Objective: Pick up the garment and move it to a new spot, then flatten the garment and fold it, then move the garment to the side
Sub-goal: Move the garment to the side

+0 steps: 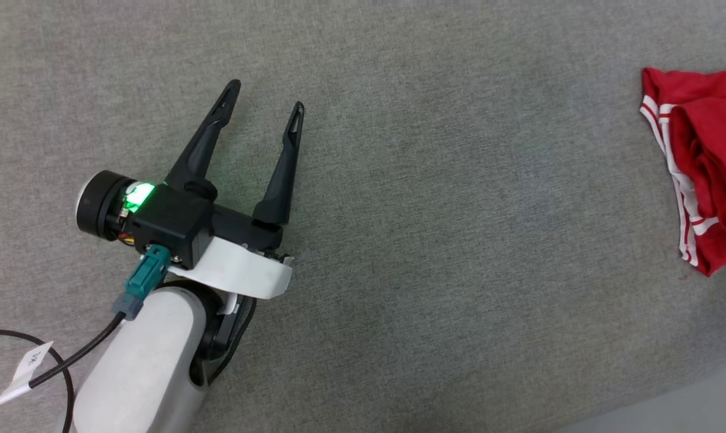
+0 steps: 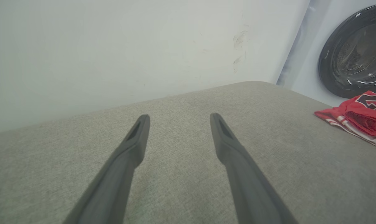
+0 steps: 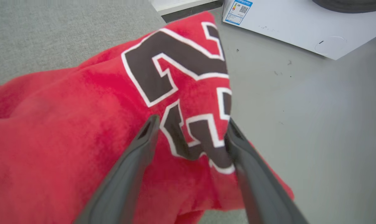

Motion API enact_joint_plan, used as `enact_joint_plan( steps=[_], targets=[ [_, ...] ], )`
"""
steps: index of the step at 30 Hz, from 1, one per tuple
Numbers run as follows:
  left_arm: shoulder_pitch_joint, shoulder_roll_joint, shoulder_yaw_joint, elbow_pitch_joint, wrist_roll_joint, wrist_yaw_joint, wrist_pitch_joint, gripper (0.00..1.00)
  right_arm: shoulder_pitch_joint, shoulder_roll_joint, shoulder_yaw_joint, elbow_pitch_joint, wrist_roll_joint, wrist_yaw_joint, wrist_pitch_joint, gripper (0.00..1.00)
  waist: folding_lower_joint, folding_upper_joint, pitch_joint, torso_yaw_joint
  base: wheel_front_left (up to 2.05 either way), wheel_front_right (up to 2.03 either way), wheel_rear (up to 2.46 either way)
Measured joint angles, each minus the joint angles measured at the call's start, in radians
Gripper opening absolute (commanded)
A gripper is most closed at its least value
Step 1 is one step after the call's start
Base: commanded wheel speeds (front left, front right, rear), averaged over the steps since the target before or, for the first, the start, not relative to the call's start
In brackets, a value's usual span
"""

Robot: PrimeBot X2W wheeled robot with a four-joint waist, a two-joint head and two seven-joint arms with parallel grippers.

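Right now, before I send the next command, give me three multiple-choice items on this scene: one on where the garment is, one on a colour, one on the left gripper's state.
1. In the head view, where does the garment lie on the grey surface?
A. at the far right edge
B. in the middle
C. at the near left corner

2. What colour is the garment's block lettering?
A. blue, yellow outline
B. black, white outline
C. green, no outline

3. How does the left gripper stand?
A. shut on the garment
B. shut on nothing
C. open over bare surface

Answers:
1 A: the red heap sits bunched at the head view's right edge.
2 B: the right wrist view shows dark figures edged in white.
3 C: its two fingers are spread with nothing between them.
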Motion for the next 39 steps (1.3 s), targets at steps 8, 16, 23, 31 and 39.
enact_joint_plan(
  steps=[8, 16, 23, 31, 39],
  targets=[
    [0.077, -0.008, 0.016, 0.051, -0.032, 0.032, -0.034, 1.0, 0.027, 0.015, 0.021, -0.025, -0.076, 0.0, -0.109, 1.0, 0.0, 0.0, -0.098, -0.006, 0.0, 0.0, 0.0],
    [0.21, -0.043, 0.043, 0.089, -0.083, 0.084, -0.067, 1.0, 0.201, 0.111, 0.141, -0.174, -0.041, 0.0, -0.169, 1.0, -0.0002, 0.0, -0.252, 0.001, 0.0, 0.0, 0.0],
    [0.314, -0.057, 0.064, 0.121, -0.116, 0.107, -0.084, 1.0, 0.393, 0.161, 0.246, -0.371, 0.017, 0.0, -0.167, 1.0, -0.0002, 0.0, -0.389, 0.039, 0.0, 0.0, 0.0],
    [0.395, -0.053, 0.094, 0.149, -0.142, 0.133, -0.091, 1.0, 0.587, 0.227, 0.315, -0.618, 0.049, 0.0, -0.168, 1.0, -0.0004, -0.0001, -0.492, 0.125, 0.0, 0.0, 0.0],
    [0.455, -0.024, 0.144, 0.172, -0.15, 0.152, -0.1, 1.0, 0.772, 0.295, 0.313, -0.882, 0.006, 0.0, -0.14, 1.0, -0.0004, -0.0001, -0.565, 0.198, 0.0, 0.0, 0.0]
  ],
)
